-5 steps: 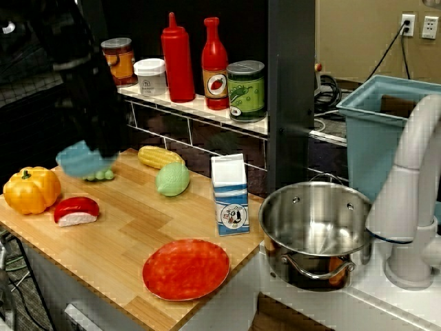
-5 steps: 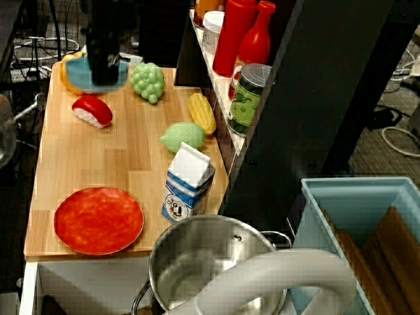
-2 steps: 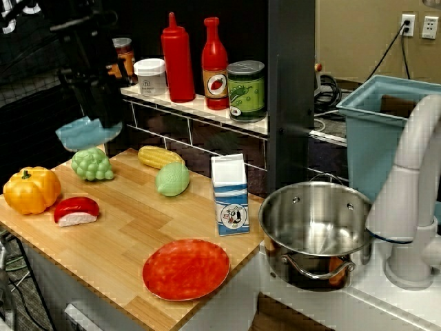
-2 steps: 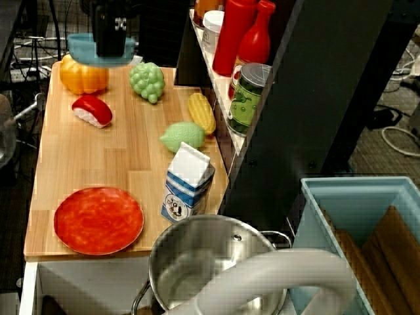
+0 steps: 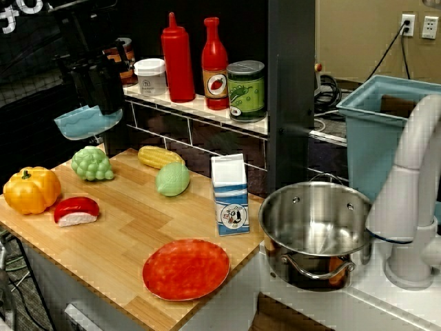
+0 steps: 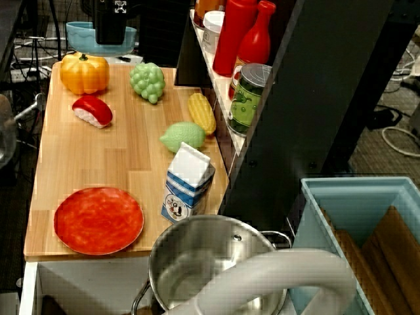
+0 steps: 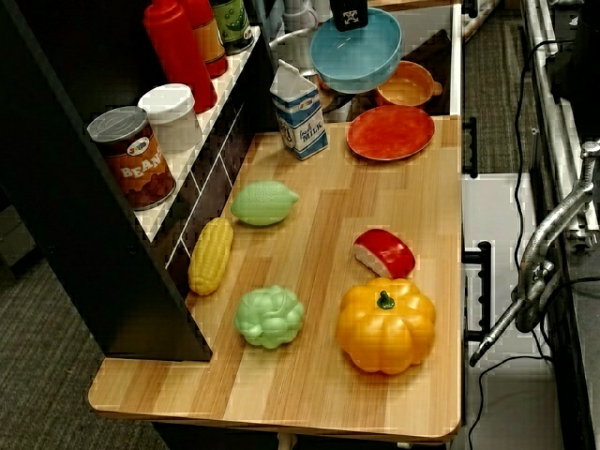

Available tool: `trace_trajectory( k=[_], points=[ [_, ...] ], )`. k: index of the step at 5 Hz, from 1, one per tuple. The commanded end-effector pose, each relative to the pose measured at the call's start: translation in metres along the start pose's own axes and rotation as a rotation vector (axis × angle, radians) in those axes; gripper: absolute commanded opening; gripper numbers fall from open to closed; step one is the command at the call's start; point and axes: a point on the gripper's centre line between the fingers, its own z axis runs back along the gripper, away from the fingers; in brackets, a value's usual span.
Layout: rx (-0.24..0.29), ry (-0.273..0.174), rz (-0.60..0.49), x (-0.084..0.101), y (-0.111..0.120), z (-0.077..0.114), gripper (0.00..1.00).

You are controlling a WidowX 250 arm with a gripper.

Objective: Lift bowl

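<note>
The small light-blue bowl (image 5: 85, 123) hangs in the air over the middle of the wooden table (image 5: 131, 234), between the sushi piece and the red plate. My black gripper (image 5: 102, 109) comes down from above and is shut on the bowl's rim. In the view from above the bowl (image 6: 79, 34) appears past the pumpkin (image 6: 84, 73), with the gripper (image 6: 112, 33) covering its middle. From the table's end the bowl (image 7: 358, 54) appears high and tilted, its hollow showing, under the gripper (image 7: 349, 17).
On the table lie an orange pumpkin (image 5: 31, 189), a red-and-white sushi piece (image 5: 76, 210), corn (image 5: 160, 156), a green lemon (image 5: 172, 179), a milk carton (image 5: 229, 195) and a red plate (image 5: 186, 269). A steel pot (image 5: 315, 227) stands right. Bottles and cans fill the shelf (image 5: 200, 107).
The gripper has risen with the bowl, from lower over the middle of the table to about shelf height. Nothing else has moved.
</note>
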Motion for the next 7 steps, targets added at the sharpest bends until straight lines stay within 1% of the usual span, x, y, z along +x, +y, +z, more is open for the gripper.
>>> trace_trajectory(
  k=[1, 5, 7],
  points=[
    [0.048, -0.067, -0.012, 0.0043, -0.0023, 0.0248, 0.00],
    [0.043, -0.071, 0.009, 0.0081, 0.0048, 0.0288, 0.00],
    [0.040, -0.075, 0.005, 0.0043, 0.0066, 0.0319, 0.00]
  ],
)
